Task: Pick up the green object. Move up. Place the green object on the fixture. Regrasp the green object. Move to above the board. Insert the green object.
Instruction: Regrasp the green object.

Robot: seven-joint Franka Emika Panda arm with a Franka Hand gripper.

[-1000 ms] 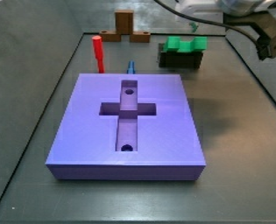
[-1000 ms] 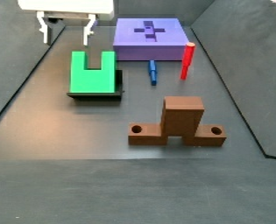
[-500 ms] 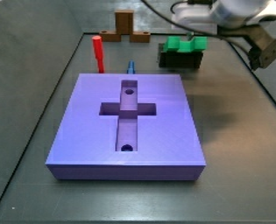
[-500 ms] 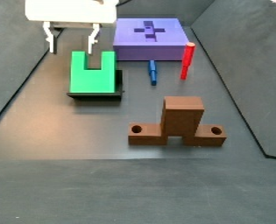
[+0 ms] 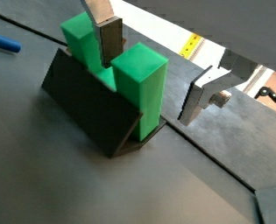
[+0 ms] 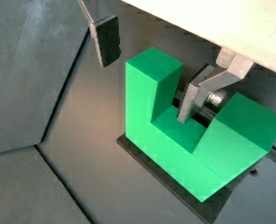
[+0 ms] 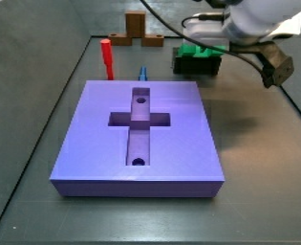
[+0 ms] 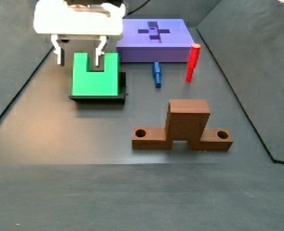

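Observation:
The green object (image 8: 96, 81) is a bright green U-shaped piece resting on the dark fixture (image 8: 121, 91), also seen in a side view (image 7: 198, 50) on the fixture (image 7: 195, 67). My gripper (image 8: 80, 56) is open and lowered over it. In both wrist views one finger sits inside the notch and the other outside, so the gripper (image 5: 152, 87) (image 6: 150, 74) straddles one green prong (image 6: 150, 87) without pressing on it. The purple board (image 7: 139, 129) with its cross-shaped recess lies apart from them, also seen in a side view (image 8: 156, 41).
A thin red peg (image 7: 108, 57) (image 8: 192, 63) stands beside the board, and a small blue piece (image 8: 158, 72) lies near it. A brown inverted-T-shaped stand (image 8: 184, 126) (image 7: 142, 29) sits on the dark floor. Raised walls bound the floor.
The gripper has come down over the green object, so its open fingers now straddle one prong. The green object and fixture have not moved.

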